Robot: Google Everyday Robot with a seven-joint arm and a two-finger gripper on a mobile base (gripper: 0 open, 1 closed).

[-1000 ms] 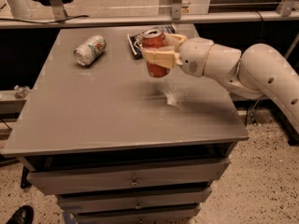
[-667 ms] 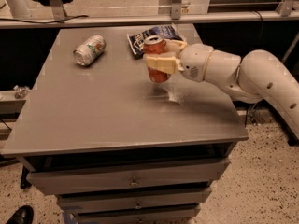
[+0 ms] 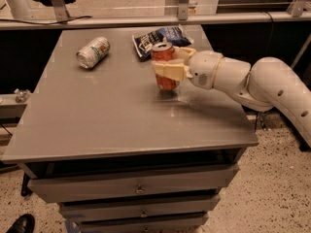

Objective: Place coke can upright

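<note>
The red coke can (image 3: 164, 81) stands upright with its silver top up, its base at or just above the grey table top (image 3: 107, 115), right of centre. My gripper (image 3: 167, 70) reaches in from the right on the white arm (image 3: 243, 79) and its cream fingers (image 3: 170, 71) are shut around the can's middle.
A silver-white can (image 3: 93, 52) lies on its side at the table's back left. A dark blue chip bag (image 3: 160, 37) lies at the back, just behind the coke can. The table has drawers (image 3: 138, 188) below its front edge. A shoe (image 3: 19, 224) shows at the bottom left.
The gripper has carried the coke can down and a little to the right, from above the table to table level. The other can and the bag have not moved.
</note>
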